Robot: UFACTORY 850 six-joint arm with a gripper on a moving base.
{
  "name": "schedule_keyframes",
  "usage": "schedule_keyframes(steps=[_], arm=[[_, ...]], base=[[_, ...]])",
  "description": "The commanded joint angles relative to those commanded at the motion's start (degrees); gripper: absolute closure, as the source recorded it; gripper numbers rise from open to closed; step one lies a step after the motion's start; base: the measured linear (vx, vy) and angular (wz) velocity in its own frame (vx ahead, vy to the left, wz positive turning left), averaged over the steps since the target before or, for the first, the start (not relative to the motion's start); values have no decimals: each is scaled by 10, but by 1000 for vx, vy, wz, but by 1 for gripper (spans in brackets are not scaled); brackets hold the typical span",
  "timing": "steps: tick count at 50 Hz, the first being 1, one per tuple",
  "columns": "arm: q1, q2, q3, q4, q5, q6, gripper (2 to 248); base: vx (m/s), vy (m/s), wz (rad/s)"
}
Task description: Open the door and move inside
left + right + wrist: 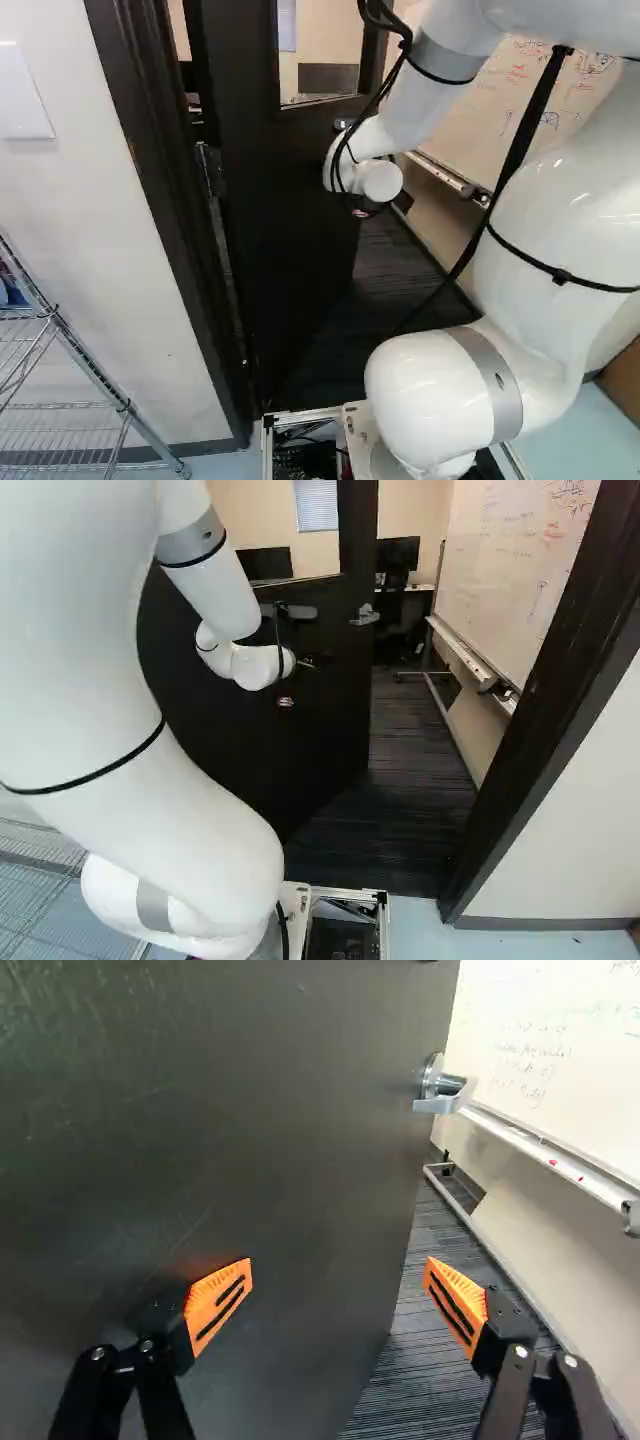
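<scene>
The dark door (290,200) stands partly open, swung inward into the room, its window above my wrist. Its lever handle (365,615) is near the free edge. My gripper (308,661) is mostly hidden at the end of the white wrist, in front of the door face. In the wrist view the gripper (338,1275) stands open with nothing gripped. One orange finger is close to the door (250,1160), the other shows against the carpet past its free edge. The handle (440,1088) is farther ahead of the fingers; neither finger is on it.
The dark door frame (540,700) borders the doorway on the right, the other jamb (190,220) on the left. Inside are dark carpet (400,750), a whiteboard (510,570) along the right wall and a desk with monitors (398,553). A wire rack (65,370) stands left of the base.
</scene>
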Motion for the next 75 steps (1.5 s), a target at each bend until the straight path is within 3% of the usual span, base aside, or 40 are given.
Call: schedule_keyframes(steps=[75], arm=[[74, -66, -70, -1, 0, 0, 3]], base=[[0, 0, 0]])
